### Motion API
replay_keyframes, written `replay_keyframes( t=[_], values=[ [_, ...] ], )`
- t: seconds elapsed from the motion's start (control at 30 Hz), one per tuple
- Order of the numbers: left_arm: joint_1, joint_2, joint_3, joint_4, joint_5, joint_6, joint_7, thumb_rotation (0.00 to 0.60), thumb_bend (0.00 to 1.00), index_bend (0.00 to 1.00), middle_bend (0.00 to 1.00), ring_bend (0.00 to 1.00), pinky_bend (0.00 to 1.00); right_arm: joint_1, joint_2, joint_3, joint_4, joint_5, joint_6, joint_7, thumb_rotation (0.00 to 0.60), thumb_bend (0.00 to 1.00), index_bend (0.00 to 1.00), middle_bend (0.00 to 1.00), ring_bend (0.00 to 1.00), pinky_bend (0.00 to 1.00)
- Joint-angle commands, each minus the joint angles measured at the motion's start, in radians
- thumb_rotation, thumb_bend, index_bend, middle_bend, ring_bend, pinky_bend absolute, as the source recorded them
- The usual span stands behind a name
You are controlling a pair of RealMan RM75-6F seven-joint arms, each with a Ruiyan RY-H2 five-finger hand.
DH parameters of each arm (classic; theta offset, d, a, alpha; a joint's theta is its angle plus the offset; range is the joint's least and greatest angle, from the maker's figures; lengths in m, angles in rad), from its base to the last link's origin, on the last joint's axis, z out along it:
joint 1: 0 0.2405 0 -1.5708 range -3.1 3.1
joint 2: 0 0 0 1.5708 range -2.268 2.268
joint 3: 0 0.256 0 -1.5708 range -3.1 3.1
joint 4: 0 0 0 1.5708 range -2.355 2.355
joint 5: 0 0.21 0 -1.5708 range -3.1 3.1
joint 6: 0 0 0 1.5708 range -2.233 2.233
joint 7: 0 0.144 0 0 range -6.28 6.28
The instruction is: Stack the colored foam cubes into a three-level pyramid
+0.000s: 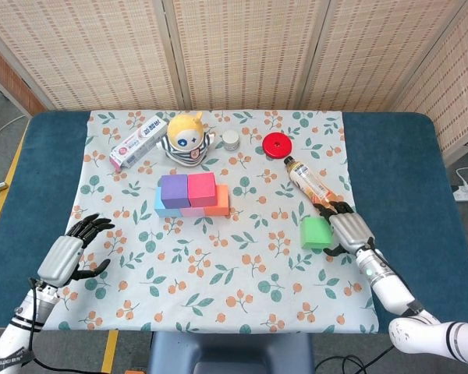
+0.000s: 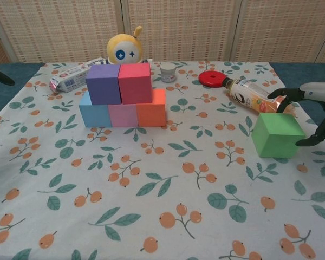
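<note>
With two levels built at centre left, the right hand, fingers spread, is flanking the green cube at right, needing to close and lift.

Foam cubes: blue, pink, orange in a touching row; purple and red stacked above. Green cube apart, right, upright on cloth.
</note>
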Motion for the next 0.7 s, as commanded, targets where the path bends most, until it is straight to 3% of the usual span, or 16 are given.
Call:
replay_keyframes(
  t=[0.03, 0.13, 0.27, 0.37, 0.7],
  values=[
    [-0.001, -0.001, 0.000, 0.001, 0.000, -0.002, -0.002, 0.600, 0.32, 0.22, 0.15, 0.07, 0.15, -0.009, -0.021, 0.003, 0.027, -0.005, -0.002, -0.027, 0.600, 0.00, 0.08, 0.19, 0.01, 0.00],
    [-0.002, -0.003, -0.001, 0.003, -0.001, -0.004, -0.003, 0.600, 0.32, 0.22, 0.15, 0.07, 0.15, -0.012, -0.041, 0.011, 0.051, -0.004, -0.012, -0.040, 0.600, 0.00, 0.14, 0.19, 0.01, 0.00],
    [-0.004, -0.006, -0.001, 0.006, 0.000, -0.006, -0.005, 0.600, 0.32, 0.22, 0.15, 0.07, 0.15, -0.011, -0.063, 0.026, 0.074, 0.002, -0.025, -0.057, 0.600, 0.01, 0.41, 0.23, 0.01, 0.00],
    [-0.006, -0.007, -0.002, 0.007, 0.000, -0.007, -0.009, 0.600, 0.32, 0.22, 0.15, 0.07, 0.15, -0.012, -0.058, 0.054, 0.059, -0.004, -0.018, -0.043, 0.600, 0.05, 0.50, 0.27, 0.02, 0.00],
    [-0.033, -0.023, 0.007, 0.024, 0.038, -0.029, 0.019, 0.600, 0.32, 0.22, 0.15, 0.07, 0.15, 0.053, 0.112, 0.212, -0.127, -0.059, -0.105, 0.100, 0.600, 0.06, 0.49, 0.28, 0.02, 0.00]
  ],
)
